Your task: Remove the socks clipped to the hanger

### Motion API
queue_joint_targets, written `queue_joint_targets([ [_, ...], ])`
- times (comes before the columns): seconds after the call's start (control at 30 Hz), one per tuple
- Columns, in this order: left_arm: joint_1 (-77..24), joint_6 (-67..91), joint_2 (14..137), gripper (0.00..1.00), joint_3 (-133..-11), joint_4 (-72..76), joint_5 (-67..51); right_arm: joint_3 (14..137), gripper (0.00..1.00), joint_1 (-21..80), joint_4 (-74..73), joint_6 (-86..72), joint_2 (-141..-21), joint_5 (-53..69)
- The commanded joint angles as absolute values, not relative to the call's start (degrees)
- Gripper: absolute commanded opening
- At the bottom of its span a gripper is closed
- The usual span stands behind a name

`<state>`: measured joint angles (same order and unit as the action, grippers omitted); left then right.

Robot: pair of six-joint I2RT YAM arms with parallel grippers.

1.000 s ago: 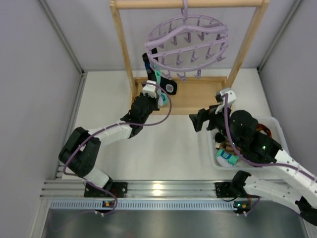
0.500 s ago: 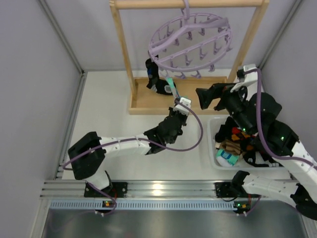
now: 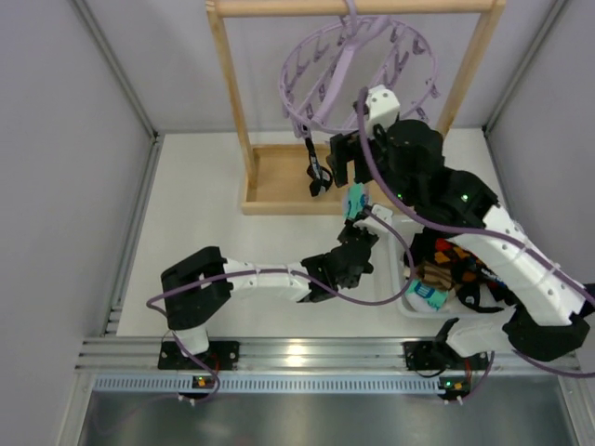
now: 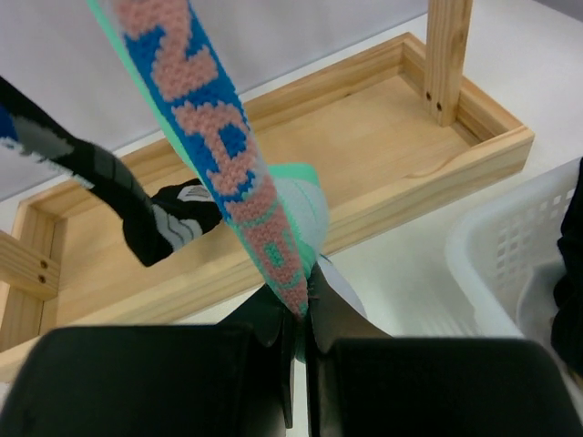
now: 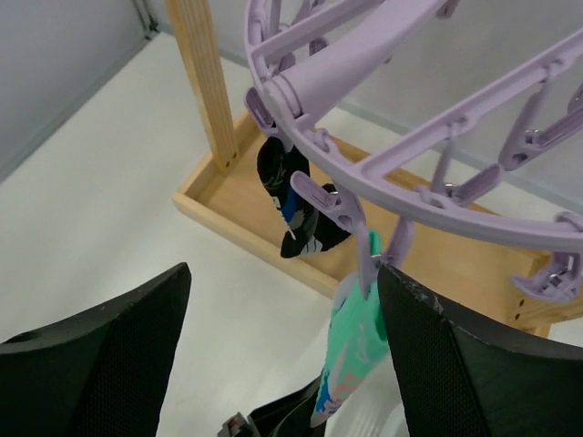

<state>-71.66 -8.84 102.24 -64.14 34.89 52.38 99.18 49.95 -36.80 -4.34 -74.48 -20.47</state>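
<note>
Currently a pull is in hand. Under the hanger's (image 3: pixel 321 85) near rim, a black sock (image 5: pixel 290 196) hangs from one peg. Just right of it, a teal sock (image 5: pixel 351 350) appears pinched in the next peg. It is taut, its long axis slanting steeply down to the left tool (image 4: pixel 299 309), which is clenched on its lower end. The right tool (image 5: pixel 282 278) hovers below the hanger, spread wide and empty. The next move probably needs the right tool to close.

The left arm is stretched toward frame centre, its tool (image 3: pixel 358 232) clamped on a sock (image 4: pixel 219 137); the right tool (image 3: pixel 337 160) is raised at upper centre, fingers spread.
</note>
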Motion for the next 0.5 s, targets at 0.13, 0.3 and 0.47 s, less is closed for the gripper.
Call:
queue_joint_targets([
  [0.13, -71.54, -4.48, 97.47, 0.0, -59.51, 37.35, 53.09, 103.8, 0.77, 49.13, -37.88, 1.32, -79.8, -22.23],
  [0.3, -71.37, -3.87, 96.07, 0.0, -57.66, 37.44, 52.82, 102.14, 0.74, 48.96, -37.09, 0.97, -79.46, -22.41],
  [0.47, -70.93, -2.46, 94.75, 0.0, -55.73, 37.44, 50.89, 98.8, 0.72, 46.85, -34.64, 0.35, -78.22, -15.85],
])
